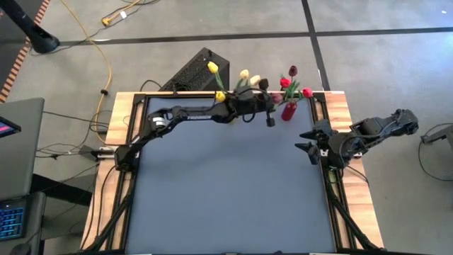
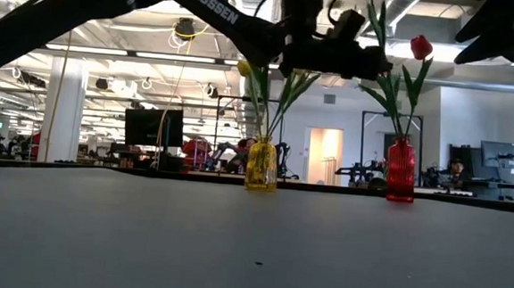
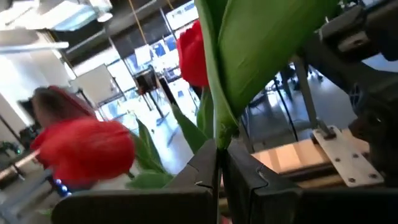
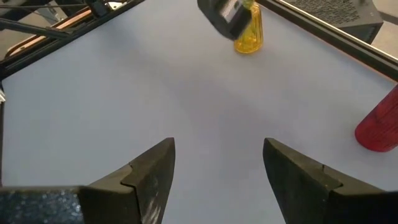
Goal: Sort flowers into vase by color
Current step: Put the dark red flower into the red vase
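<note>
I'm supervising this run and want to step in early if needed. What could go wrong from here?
The left gripper is shut on a flower stem, up beside the red vase. Lowering it off-centre could miss the narrow mouth or nudge the vase over. The red tulips already standing there crowd the opening, so the arm may knock them askew. The right gripper waits open at the table's right edge, too far to steady anything.

Big open workshop kind of space, white columns (image 2: 66,106) and ceiling lights (image 2: 185,34) overhead, dark monitor (image 2: 153,126) on a far desk. Floor is grey concrete (image 1: 212,21) with a yellow cable (image 1: 106,67) snaking across it, laptop (image 1: 13,216) off to the side.
</note>
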Controlling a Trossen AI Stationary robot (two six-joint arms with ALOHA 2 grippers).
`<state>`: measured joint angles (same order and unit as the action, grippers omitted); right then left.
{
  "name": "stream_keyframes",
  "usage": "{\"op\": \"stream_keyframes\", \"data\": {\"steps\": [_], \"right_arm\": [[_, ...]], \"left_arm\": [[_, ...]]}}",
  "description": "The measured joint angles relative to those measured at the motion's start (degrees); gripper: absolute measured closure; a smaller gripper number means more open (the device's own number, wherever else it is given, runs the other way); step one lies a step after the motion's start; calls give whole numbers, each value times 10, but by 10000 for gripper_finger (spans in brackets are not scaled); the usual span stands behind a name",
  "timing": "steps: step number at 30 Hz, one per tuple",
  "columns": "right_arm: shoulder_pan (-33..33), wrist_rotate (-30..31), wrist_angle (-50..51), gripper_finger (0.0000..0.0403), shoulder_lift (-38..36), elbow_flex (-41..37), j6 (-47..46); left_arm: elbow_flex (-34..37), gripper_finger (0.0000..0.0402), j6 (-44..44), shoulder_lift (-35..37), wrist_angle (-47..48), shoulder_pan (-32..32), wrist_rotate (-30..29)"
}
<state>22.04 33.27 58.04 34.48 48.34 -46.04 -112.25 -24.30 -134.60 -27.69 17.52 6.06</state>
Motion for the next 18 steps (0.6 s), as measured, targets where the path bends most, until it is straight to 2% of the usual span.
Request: {"op": "stream_keyframes", "data": {"steps": [4,18], "right_arm": [[0,0,-1,133,0,0,0],[0,5,-3,133,0,0,13]], "left_arm": [[-23,401,0,-6,39,0,-4],[-23,401,17,-6,74,-2,-9]]}}
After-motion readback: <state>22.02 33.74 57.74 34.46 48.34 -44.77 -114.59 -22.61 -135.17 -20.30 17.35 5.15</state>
